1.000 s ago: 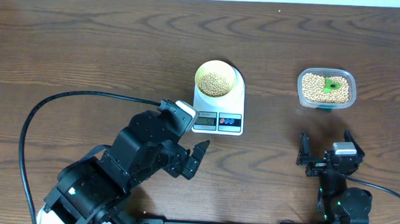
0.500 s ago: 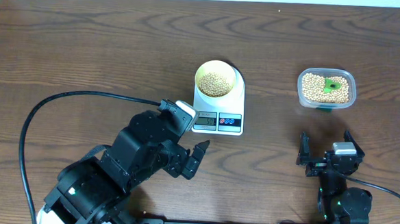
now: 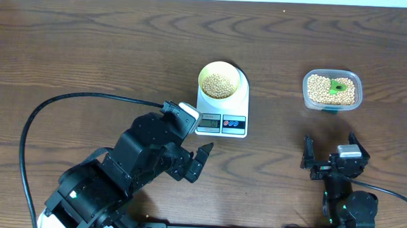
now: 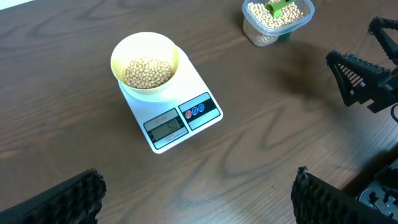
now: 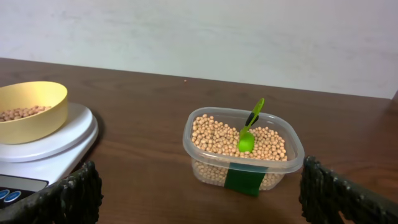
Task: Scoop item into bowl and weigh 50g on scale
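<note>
The white digital scale (image 4: 163, 138) stands near the middle of the dark wooden table (image 3: 88, 45), with its display and its red and blue buttons (image 4: 195, 111) turned toward the robot. The digits on the display read 50. The pale yellow bowl (image 4: 146, 45) sits on the far part of the scale's platform. Its bottom is covered by a layer of round beige beans (image 4: 148, 71).

To the right of the scale, well apart from it, stands a clear plastic tub (image 5: 205, 165) with a green label on its front wall. It is filled with more of the same beans, and a small green scoop (image 5: 249, 130) is stuck in them, its handle leaning up and away.

The left gripper (image 4: 198, 177) hovers over bare table on the near side of the scale, its two fingers spread wide and holding nothing. The right gripper (image 3: 331, 150) is low at the near right edge, on the near side of the tub and apart from it. Its fingers are also fully spread and empty. A black cable (image 3: 32, 126) curves over the table beside the left arm.
</note>
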